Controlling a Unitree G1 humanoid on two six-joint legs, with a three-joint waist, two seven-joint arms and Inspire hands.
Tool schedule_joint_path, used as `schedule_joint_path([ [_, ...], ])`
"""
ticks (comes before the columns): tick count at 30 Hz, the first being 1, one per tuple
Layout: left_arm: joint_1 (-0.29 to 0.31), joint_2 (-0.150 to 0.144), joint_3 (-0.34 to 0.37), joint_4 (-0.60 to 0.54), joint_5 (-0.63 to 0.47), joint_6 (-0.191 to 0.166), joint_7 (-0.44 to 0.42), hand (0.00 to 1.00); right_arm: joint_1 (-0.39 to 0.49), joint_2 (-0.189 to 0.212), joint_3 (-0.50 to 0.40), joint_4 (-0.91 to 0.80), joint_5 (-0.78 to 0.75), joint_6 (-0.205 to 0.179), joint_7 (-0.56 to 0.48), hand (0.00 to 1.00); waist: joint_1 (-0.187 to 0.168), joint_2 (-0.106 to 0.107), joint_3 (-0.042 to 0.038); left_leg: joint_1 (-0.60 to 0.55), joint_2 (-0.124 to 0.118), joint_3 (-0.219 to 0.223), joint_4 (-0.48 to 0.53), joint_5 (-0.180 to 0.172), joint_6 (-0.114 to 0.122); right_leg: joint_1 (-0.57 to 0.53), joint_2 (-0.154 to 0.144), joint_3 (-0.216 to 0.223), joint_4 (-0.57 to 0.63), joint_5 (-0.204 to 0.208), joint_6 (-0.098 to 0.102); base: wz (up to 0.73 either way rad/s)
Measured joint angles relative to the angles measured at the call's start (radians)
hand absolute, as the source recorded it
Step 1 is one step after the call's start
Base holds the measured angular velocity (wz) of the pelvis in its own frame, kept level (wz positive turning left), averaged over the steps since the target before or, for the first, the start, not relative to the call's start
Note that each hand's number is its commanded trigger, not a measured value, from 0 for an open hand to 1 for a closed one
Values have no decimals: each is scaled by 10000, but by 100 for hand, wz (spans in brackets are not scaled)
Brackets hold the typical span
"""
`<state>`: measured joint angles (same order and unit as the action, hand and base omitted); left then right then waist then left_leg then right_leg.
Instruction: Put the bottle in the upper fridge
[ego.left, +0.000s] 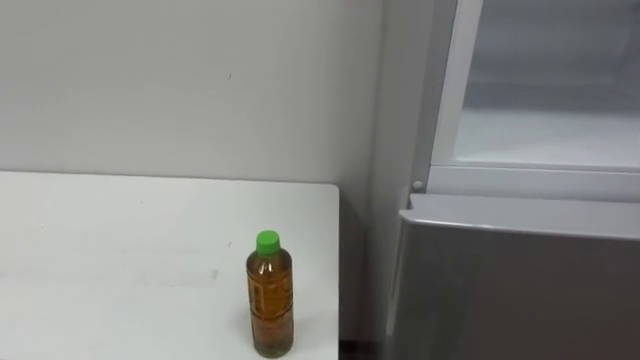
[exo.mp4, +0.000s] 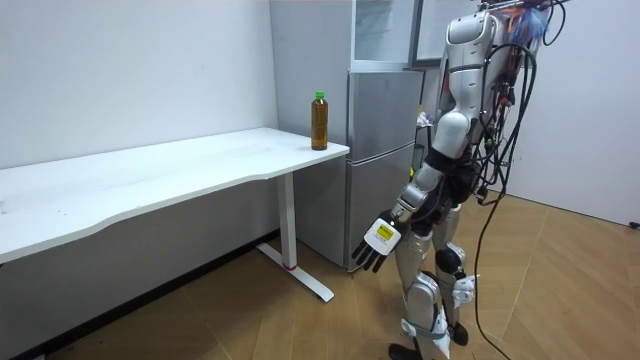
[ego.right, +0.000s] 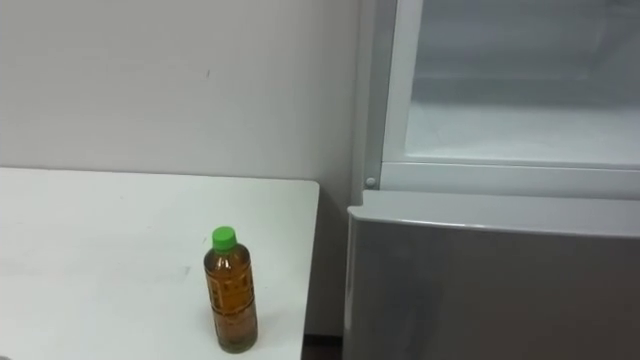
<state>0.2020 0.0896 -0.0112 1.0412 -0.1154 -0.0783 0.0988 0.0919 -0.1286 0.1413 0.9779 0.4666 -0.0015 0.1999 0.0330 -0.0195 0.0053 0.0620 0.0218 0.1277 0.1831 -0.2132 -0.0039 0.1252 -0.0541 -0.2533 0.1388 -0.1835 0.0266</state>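
One bottle (ego.left: 270, 296) stands upright at the desk (ego.left: 120, 260) corner nearest the fridge (ego.left: 520, 290), untouched, likely staged for a short carry. Left hand (exo.mp4: 378, 240) hangs low, fingers straight and slightly spread; no reach begun.

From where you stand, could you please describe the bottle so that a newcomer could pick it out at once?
Find the long white table along the wall and follow it to the end beside the tall grey fridge. Near that corner stands a clear plastic bottle of amber liquid, upright. Its bright green cap and amber contents stand out against the white tabletop.
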Motion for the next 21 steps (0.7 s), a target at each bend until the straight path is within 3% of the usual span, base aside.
schedule_joint_path([
  [9,-81,49,19,-9,409,-151,95,0,32,51,240,-1785,10,-296,10,0,18,-70,32,-20,-6,29,-2,1,1,-53,-9,17,15,1,2,0],
  [21,-96,145,-13,1,419,-71,73,0,55,43,767,-5297,198,-277,252,0,45,-42,20,-1,-8,47,9,5,1,-25,-5,53,11,1,2,0],
])
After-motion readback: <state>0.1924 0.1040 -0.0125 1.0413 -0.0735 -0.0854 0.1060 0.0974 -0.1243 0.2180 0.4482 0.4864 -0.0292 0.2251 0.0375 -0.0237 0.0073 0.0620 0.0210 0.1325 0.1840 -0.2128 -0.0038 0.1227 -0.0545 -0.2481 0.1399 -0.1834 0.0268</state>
